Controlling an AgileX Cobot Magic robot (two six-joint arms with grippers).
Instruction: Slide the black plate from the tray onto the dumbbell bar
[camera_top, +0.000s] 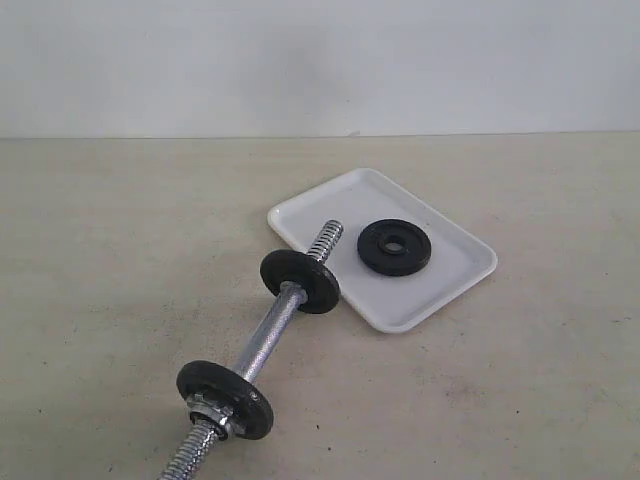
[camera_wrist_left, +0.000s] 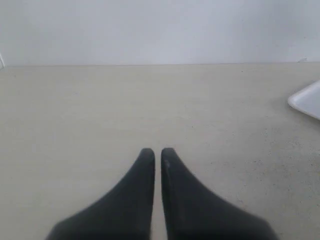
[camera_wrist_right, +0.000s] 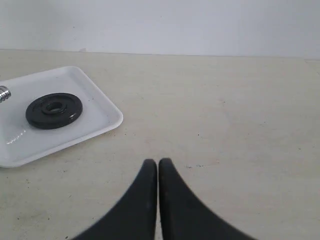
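The black plate (camera_top: 394, 247) (camera_wrist_right: 53, 110), thick with a centre hole and recessed ring, lies flat on the white tray (camera_top: 455, 283) (camera_wrist_right: 95, 117). The silver dumbbell bar (camera_top: 268, 344) lies on the table, its threaded end (camera_top: 327, 240) reaching over the tray's near edge; that end shows at the edge of the right wrist view (camera_wrist_right: 3, 93). A thinner black disc (camera_top: 300, 281) sits on the bar, and another disc with a silver nut (camera_top: 224, 399) sits lower down. My left gripper (camera_wrist_left: 157, 151) and right gripper (camera_wrist_right: 157, 162) are shut and empty over bare table. Neither shows in the exterior view.
The beige table top (camera_top: 540, 400) spreads around the tray and bar. A pale wall (camera_top: 320, 60) stands behind the table's far edge. A corner of the tray (camera_wrist_left: 307, 100) shows in the left wrist view.
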